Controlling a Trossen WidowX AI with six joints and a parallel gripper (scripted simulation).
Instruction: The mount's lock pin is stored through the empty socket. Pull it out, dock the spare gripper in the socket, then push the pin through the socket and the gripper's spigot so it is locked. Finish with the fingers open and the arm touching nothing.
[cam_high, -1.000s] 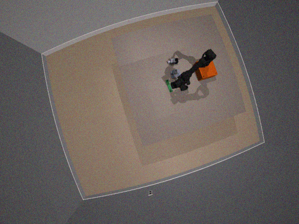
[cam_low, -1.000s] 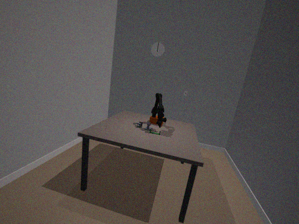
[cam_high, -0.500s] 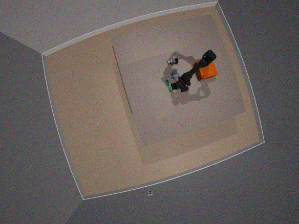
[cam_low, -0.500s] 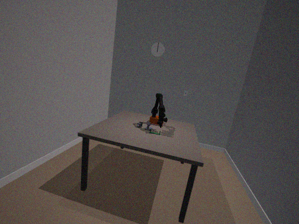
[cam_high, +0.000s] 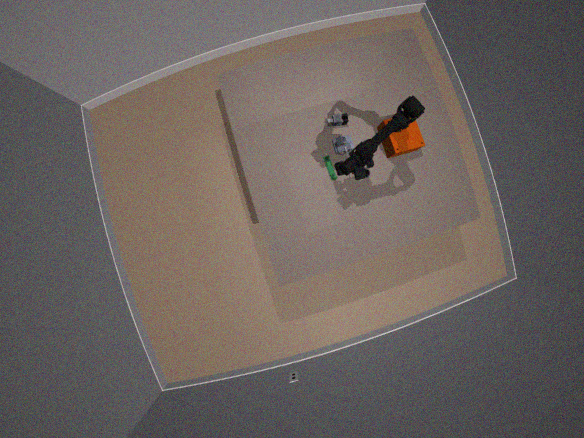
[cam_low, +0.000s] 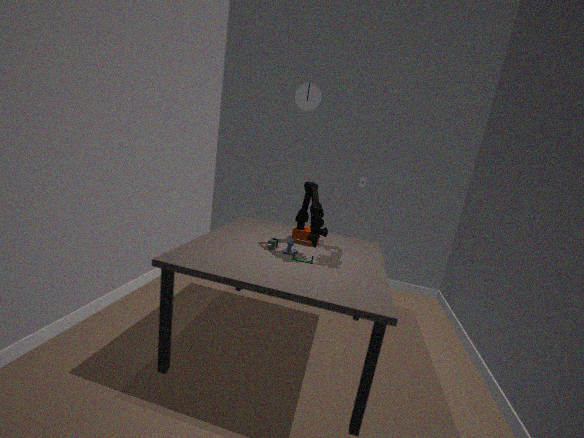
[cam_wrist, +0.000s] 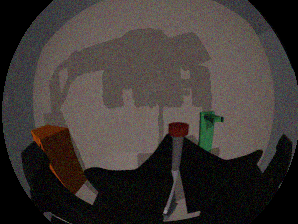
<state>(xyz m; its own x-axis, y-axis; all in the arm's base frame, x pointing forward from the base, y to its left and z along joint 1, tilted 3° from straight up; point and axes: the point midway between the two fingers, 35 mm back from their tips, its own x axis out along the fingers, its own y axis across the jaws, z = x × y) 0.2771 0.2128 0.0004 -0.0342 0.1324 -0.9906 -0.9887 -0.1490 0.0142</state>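
My gripper (cam_high: 340, 169) (cam_low: 313, 243) (cam_wrist: 172, 137) is shut on the lock pin (cam_wrist: 178, 129), which shows a red head and grey shaft between the fingertips in the wrist view. The pin is too small to make out in the top and exterior views. The grey-blue mount (cam_high: 342, 145) (cam_low: 289, 247) stands on the table beside the gripper; its socket hole cannot be made out. The spare gripper (cam_high: 337, 119) (cam_low: 272, 243), grey with a black end, lies beyond the mount, apart from it. The gripper is above the table, between the mount and its own shadow.
A green holder (cam_high: 330, 168) (cam_low: 303, 260) (cam_wrist: 205, 131) with upturned ends lies on the table (cam_high: 300, 240) (cam_low: 210, 257) close to the gripper. The orange block (cam_high: 405, 140) (cam_low: 300, 236) (cam_wrist: 67, 160) is at the arm's base.
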